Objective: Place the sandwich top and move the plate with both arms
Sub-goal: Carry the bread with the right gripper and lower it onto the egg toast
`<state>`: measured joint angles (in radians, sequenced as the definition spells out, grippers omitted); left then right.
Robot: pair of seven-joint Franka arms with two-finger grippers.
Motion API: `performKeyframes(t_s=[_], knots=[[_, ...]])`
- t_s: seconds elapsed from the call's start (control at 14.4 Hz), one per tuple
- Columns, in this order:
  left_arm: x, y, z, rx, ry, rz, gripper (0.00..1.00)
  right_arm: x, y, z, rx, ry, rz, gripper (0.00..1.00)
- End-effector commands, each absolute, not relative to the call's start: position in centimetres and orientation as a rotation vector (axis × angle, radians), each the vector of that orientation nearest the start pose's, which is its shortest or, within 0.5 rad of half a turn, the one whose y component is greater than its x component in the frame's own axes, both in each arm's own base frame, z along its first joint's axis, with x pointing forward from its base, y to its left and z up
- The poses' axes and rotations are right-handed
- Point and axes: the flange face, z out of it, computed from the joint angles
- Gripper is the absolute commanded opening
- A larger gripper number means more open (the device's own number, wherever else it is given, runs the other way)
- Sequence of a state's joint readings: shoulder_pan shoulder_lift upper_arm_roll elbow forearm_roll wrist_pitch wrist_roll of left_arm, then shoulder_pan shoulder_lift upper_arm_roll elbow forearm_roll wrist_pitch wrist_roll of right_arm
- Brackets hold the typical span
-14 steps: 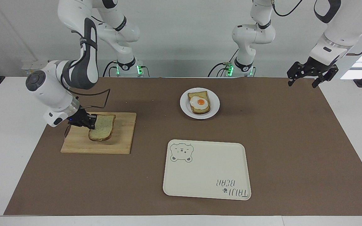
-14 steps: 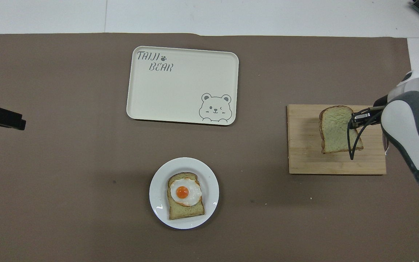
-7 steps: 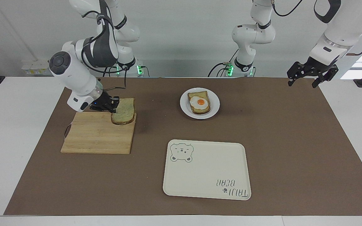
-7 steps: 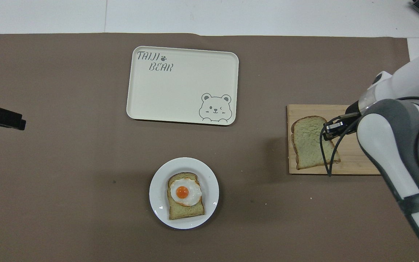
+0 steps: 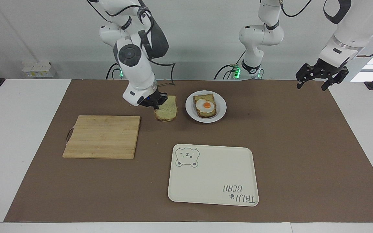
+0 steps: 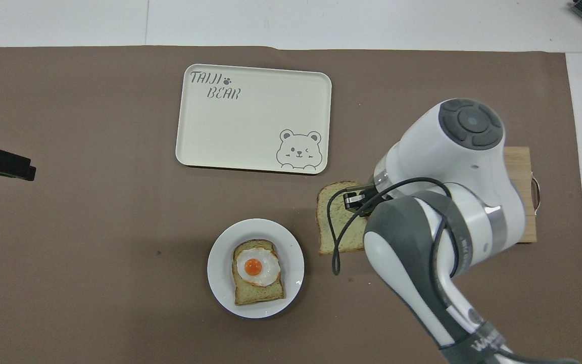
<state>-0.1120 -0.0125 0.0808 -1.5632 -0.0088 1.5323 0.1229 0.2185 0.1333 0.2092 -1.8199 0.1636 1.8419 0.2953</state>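
Note:
My right gripper (image 5: 156,103) is shut on the sandwich top (image 5: 167,112), a plain pale slice with a brown crust. It holds the slice in the air over the brown mat, between the cutting board and the plate. The overhead view shows the same gripper (image 6: 354,199) and slice (image 6: 332,222). The small white plate (image 5: 221,111) (image 6: 219,268) bears a bread slice with a fried egg (image 5: 205,106) (image 6: 255,270). My left gripper (image 5: 316,81) (image 6: 0,164) waits open and empty, raised over the mat's edge at the left arm's end.
A wooden cutting board (image 5: 102,136) (image 6: 521,202) lies bare toward the right arm's end. A cream tray with a bear drawing (image 5: 212,176) (image 6: 250,121) lies farther from the robots than the plate.
My right gripper has lifted the sandwich top off the cutting board and carried it toward the plate. The left arm has not moved.

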Motion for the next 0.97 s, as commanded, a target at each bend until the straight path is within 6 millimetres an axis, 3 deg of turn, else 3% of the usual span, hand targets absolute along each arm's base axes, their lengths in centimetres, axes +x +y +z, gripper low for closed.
performKeyframes(t_s=[0.0,0.21,0.35,0.63,0.9], knots=[[54.9,-1.5,63.5,-3.127,0.242,0.046,1.0,50.8,30.3,44.1,-2.96,-0.035,0.198,0.0],[54.8,-1.5,63.6,-3.127,0.242,0.044,1.0,48.1,37.6,41.7,-2.916,0.006,0.179,0.0],[54.8,-1.5,63.6,-3.127,0.242,0.044,1.0,46.2,40.8,39.9,-2.92,-0.004,0.201,0.0],[54.8,-1.5,63.6,-3.127,0.242,0.044,1.0,44.4,40.8,37.8,-2.948,-0.081,0.258,0.0],[54.8,-1.5,63.6,-3.127,0.242,0.044,1.0,44.6,40.8,35.7,-2.943,-0.124,0.25,0.0]])
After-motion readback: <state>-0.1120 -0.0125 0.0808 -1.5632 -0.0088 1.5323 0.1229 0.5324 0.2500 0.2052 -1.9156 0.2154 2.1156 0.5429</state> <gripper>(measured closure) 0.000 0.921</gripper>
